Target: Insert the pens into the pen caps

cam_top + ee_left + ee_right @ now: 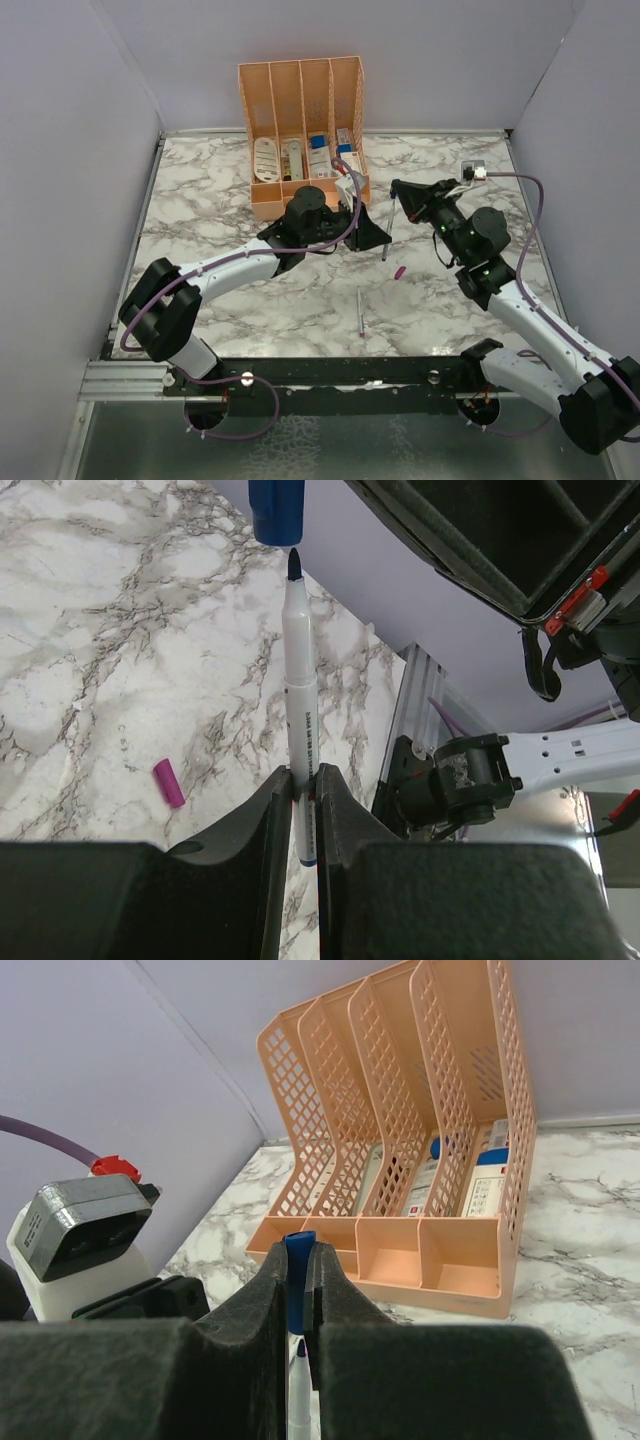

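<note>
On table (230, 190): 1 pen (360, 311), 1 cap (399, 271); pincers (303, 780) (297, 1272) hold 2 more.

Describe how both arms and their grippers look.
The left arm and right arm have white links with bulky black joints. A purple cable runs along each. The left gripper and right gripper have matte black, wedge-shaped fingers. Small green lights glow on the right arm.

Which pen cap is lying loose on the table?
The stubby magenta-purple plastic cap, alone on the marble tabletop; the blue plastic cap is clamped between the jaws of the right gripper.
</note>
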{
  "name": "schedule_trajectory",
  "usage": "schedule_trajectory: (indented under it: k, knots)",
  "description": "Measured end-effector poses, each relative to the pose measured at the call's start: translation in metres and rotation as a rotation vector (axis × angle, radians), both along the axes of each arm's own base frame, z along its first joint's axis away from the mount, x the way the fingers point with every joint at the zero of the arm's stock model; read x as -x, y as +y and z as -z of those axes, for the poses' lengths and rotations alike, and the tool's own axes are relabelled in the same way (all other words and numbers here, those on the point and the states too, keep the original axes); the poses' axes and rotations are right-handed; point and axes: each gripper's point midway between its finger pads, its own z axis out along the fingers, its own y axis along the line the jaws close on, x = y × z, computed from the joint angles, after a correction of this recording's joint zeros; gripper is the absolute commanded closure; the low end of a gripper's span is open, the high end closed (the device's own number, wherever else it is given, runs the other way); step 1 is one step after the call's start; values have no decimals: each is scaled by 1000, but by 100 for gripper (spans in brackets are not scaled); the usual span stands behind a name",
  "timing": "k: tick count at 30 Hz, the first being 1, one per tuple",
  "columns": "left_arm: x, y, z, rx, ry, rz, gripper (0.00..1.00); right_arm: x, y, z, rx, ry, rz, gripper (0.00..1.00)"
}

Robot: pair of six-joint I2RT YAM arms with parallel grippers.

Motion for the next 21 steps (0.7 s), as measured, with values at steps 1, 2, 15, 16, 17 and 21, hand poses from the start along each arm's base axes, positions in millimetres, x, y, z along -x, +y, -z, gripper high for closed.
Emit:
schedule_trajectory:
  k: [1,2,15,16,17,21]
  knots:
    - [0,0,0,0,0,-2,100,0,0,0,0,1,0,99]
    - [-1,0,0,-1,0,-3,100,0,0,0,0,1,0,99]
    - [-4,0,0,-2,-2,-21,100,7,-3,-4,-2,-2,-2,99]
    - [-4,0,0,-2,-2,-21,100,7,-3,-3,0,3,-3,99]
    - [-4,0,0,-2,-2,-21,100,7,-3,-2,1,5,-3,99]
    - [-4,0,0,-2,-2,-22,100,7,-3,1,1,11,-4,99]
